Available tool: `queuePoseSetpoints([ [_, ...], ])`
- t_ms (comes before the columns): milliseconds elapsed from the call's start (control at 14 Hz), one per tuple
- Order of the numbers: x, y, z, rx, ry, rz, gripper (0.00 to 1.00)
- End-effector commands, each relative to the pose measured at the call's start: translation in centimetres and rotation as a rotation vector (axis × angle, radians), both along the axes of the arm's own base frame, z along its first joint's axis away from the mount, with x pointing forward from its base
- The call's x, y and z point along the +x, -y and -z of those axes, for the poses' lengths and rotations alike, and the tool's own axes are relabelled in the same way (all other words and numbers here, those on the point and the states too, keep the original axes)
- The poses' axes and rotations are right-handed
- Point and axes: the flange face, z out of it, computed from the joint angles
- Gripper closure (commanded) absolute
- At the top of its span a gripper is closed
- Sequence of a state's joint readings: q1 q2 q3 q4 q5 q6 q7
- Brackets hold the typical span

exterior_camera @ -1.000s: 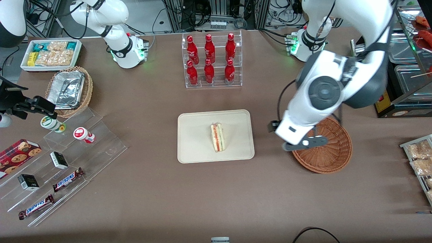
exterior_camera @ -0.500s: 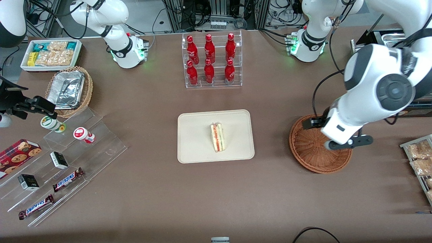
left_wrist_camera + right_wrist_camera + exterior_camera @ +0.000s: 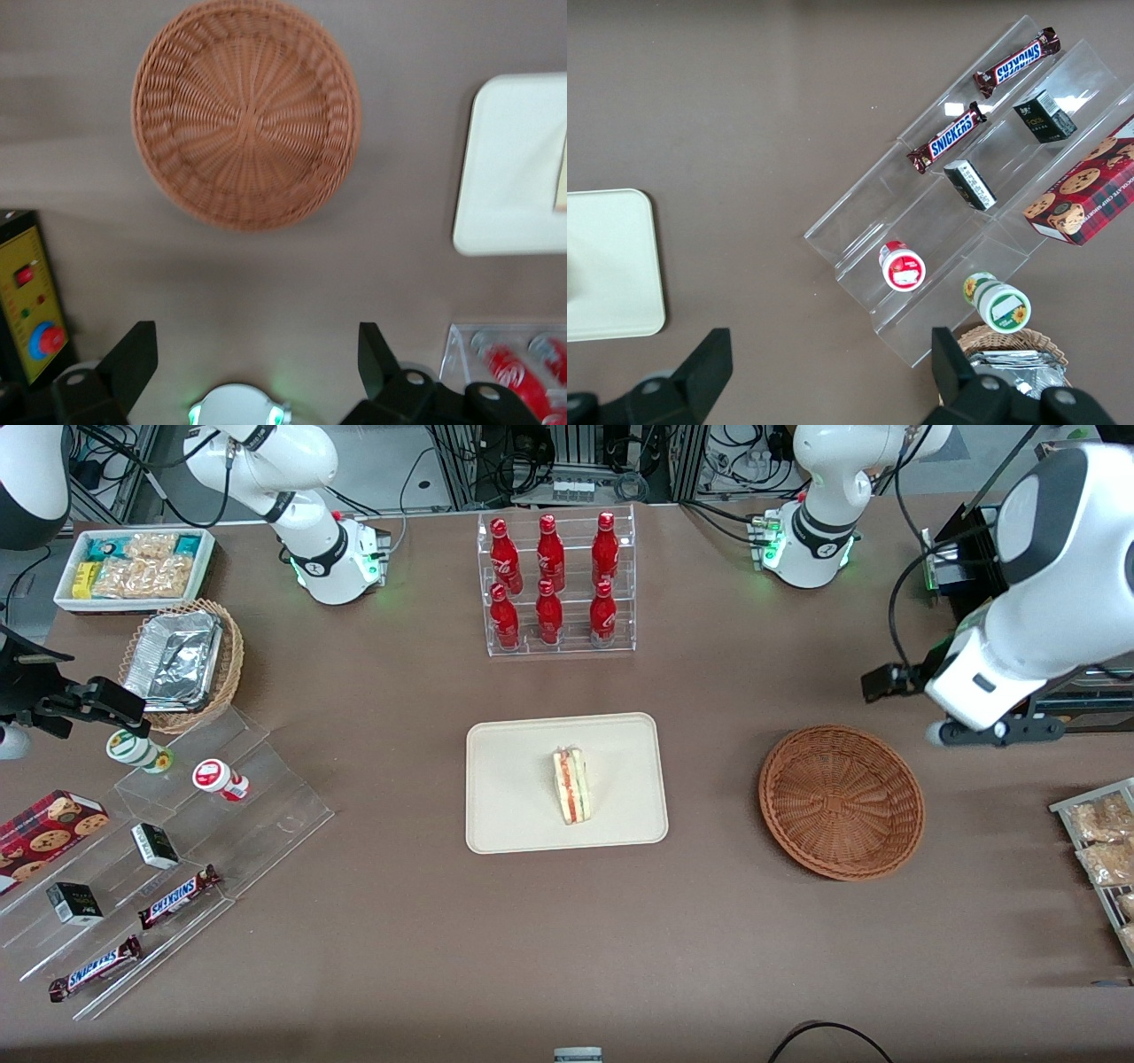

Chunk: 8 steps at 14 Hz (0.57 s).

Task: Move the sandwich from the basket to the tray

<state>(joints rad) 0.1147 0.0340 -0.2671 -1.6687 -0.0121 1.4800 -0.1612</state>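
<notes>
One sandwich (image 3: 571, 786) lies on the tray (image 3: 509, 824), near its middle, cut edge up, and the basket (image 3: 841, 802) at the tray's 3 o'clock in the front view holds nothing, so you can judge the task done. Your gripper (image 3: 257, 365) hangs high over the bare surface (image 3: 567, 948) at about the basket's 1 o'clock, toward the working arm's end, its fingers (image 3: 133, 359) spread wide and carrying nothing.

Little can go wrong with the sandwich itself; it sits well inside the rim. The risk lies with the arm: it is close to the steel rack (image 3: 1076, 691) and the yellow control box (image 3: 34, 305) at that end of the surface, and a careless swing while parking could clip either.

The wrist view cuts the tray off, showing only a sliver of the sandwich. In the front view the arm's own bulk leaves the fingers in sight, but the rack is cut off at the frame edge.
</notes>
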Motion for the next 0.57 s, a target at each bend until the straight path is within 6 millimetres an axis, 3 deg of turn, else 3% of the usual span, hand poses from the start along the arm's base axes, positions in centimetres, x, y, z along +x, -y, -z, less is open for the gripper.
queuePoseSetpoints([
  [0,-2.7,-1.0,-2.0,-0.009,-0.014,0.009,0.00],
  [286,-4.9,-2.3,-4.5,-0.002,-0.030,-0.012,0.00],
  [500,-5.2,-3.7,-5.3,-0.016,-0.030,0.007,0.00],
])
